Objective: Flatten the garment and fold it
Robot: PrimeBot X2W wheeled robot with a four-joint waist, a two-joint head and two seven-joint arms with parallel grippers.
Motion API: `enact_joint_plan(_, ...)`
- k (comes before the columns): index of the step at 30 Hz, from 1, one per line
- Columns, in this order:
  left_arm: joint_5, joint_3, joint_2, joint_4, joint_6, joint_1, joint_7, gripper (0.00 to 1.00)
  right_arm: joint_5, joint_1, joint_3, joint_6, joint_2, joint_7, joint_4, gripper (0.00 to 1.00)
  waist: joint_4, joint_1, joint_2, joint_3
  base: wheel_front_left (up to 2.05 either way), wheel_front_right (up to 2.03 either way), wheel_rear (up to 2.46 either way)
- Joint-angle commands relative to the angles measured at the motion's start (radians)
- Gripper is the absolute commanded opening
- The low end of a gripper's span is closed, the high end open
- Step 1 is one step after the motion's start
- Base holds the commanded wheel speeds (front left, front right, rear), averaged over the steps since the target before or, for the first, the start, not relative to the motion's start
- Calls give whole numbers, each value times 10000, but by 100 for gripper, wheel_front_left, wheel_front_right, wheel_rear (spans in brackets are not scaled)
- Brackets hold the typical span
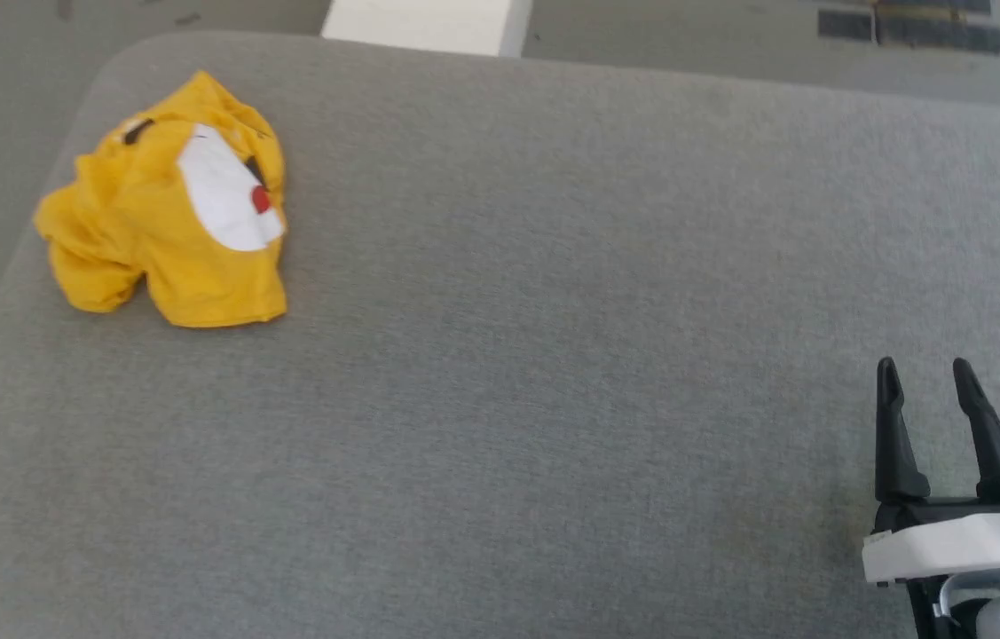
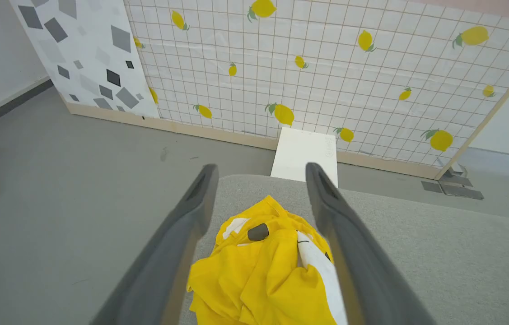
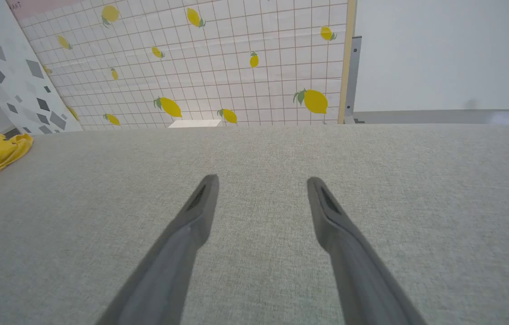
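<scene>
Two grippers: both stand wide open and hold nothing. The left gripper [image 2: 261, 168] is held high, short of the heap, and the right gripper [image 1: 924, 366] is at the near right, over bare table.
Garment: the garment [image 1: 171, 222] lies crumpled in a lump near the far left corner of the grey padded table [image 1: 553, 399], with its print partly showing and nothing spread flat.
Contact: the left fingers do not touch the fabric (the left wrist view frames the heap between them).
Risk, bunched layers: a pinch into the middle would likely catch several layers, so the lump would lift whole instead of spreading.
Risk, edge: the heap sits close to the table's rim, so a pull leftward or away could drag it off.
Risk, reach: the right gripper is well apart from the garment. Spreading with one gripper may only slide the soft fabric along.
</scene>
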Motion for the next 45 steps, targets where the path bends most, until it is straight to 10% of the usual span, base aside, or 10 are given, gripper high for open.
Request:
enact_joint_plan(1, -166, -205, 198, 279, -66, -242, 256, 100, -88, -177, -19, -15, 3, -51, -104, 100, -568, -3, 0, 706, 0, 0, 0)
enact_joint_plan(17, -2449, -1167, 288, 3377, -66, -841, 3359, 100, -270, -342, -350, -15, 3, -51, -1048, 100, -1527, -3, 0, 2552, 0, 0, 0)
enact_joint_plan(25, -2402, -1332, 199, 4183, -52, -1081, 3206, 100, -237, -530, -224, -15, 3, -51, -1288, 100, -1857, -3, 0, 2861, 0, 0, 0)
enact_joint_plan(26, -2280, -1437, 286, 4227, -55, -1047, 3097, 81, -227, -559, -220, -15, 3, -51, -1295, 100, -1935, -3, 0, 2848, 0, 0, 0)
enact_joint_plan(27, -2169, -1566, 374, 4235, -59, -981, 2968, 20, -208, -578, -226, -15, 3, -51, -1295, 100, -2014, -3, 0, 2811, 0, 0, 0)
enact_joint_plan(28, -2197, -1606, 397, 4250, -60, -921, 2891, 0, -187, -585, -228, -15, 3, -51, -1290, 100, -2079, -3, 0, 2759, 0, 0, 0)
enact_joint_plan(45, -3219, -2413, 1284, 2305, -66, -821, 1080, 0, 178, -367, -202, -15, 3, -51, -762, 100, -1762, -3, 0, 860, 0, 0, 0)
